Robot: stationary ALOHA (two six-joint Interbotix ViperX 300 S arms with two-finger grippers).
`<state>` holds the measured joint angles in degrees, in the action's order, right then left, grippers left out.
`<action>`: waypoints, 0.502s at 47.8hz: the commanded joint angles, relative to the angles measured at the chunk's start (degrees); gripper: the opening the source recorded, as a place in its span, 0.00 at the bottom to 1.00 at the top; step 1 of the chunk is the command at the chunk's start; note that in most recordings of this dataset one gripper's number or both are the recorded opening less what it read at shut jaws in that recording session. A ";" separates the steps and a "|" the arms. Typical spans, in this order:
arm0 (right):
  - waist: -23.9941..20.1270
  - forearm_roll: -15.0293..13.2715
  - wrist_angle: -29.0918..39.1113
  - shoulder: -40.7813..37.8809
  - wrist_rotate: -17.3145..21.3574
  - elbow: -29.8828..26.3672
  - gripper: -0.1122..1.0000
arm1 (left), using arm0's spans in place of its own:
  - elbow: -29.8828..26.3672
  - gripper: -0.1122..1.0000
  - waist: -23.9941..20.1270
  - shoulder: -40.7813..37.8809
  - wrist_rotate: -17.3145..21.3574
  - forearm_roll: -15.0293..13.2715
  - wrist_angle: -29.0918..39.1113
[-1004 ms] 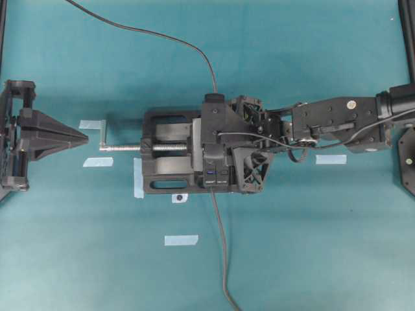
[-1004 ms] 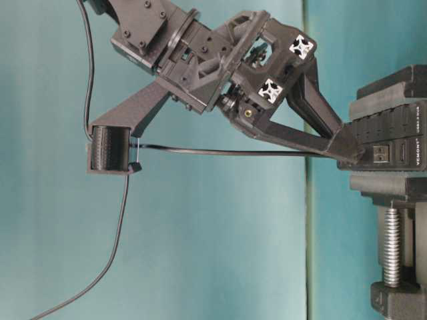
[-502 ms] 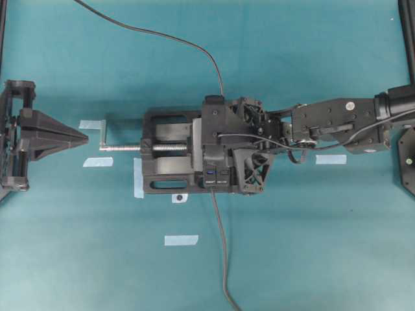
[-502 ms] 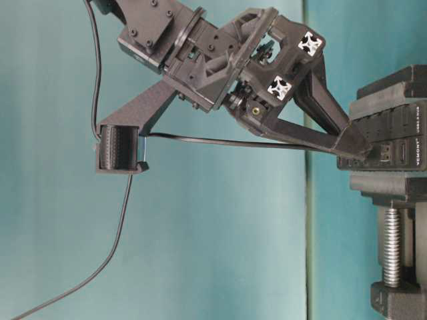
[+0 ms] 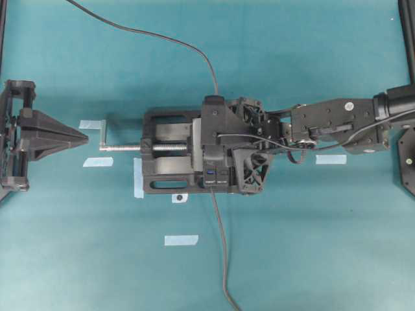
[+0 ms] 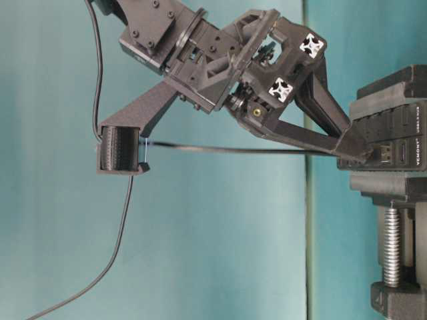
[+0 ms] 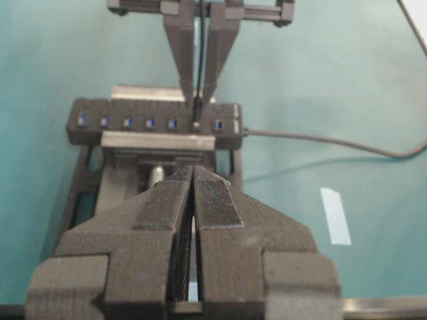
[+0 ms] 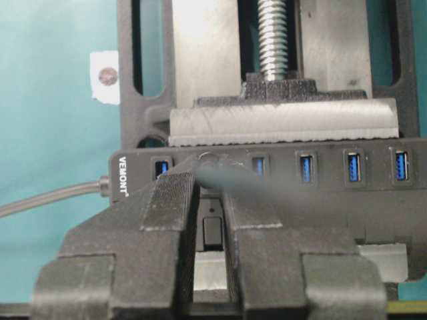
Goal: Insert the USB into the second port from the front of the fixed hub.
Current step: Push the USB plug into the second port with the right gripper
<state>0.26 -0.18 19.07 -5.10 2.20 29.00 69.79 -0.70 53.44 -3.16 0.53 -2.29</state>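
The fixed hub (image 7: 153, 123) is a black strip with blue ports, clamped in a vise (image 5: 162, 184). My right gripper (image 8: 212, 175) is shut on the USB (image 7: 196, 121). The small black plug stands at the second port from the hub's cabled end (image 8: 161, 167). How deep it sits cannot be told. Its thin cable (image 6: 233, 151) trails back from the fingertips (image 6: 360, 150). From overhead the right gripper (image 5: 214, 155) covers most of the hub (image 5: 216, 176). My left gripper (image 5: 83, 137) rests far left, shut and empty, its pads (image 7: 213, 200) pressed together.
The vise's silver screw (image 5: 123, 148) and handle point toward the left gripper. The hub's thicker cable (image 5: 222, 246) runs to the front edge. The thin cable (image 5: 162, 37) loops to the back left. Tape pieces (image 5: 181, 240) lie on the teal table (image 5: 311, 246).
The right gripper has stayed at the hub with the plug. The second port is still covered by the plug. The left arm has not moved.
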 commanded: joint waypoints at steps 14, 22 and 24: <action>-0.09 0.00 0.70 0.26 0.35 0.00 0.18 | -0.97 0.10 -0.09 -0.26 -0.09 0.09 -0.26; -0.09 0.00 0.70 -0.44 0.35 0.00 0.18 | -0.97 0.10 -0.09 -0.35 -0.09 0.09 -0.26; -0.09 0.00 0.70 -0.70 0.35 0.00 0.18 | -0.97 0.10 -0.09 -0.26 -0.09 0.09 -0.35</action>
<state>0.35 -0.18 19.60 -5.71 2.11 29.27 69.79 -0.70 53.44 -3.16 0.53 -2.29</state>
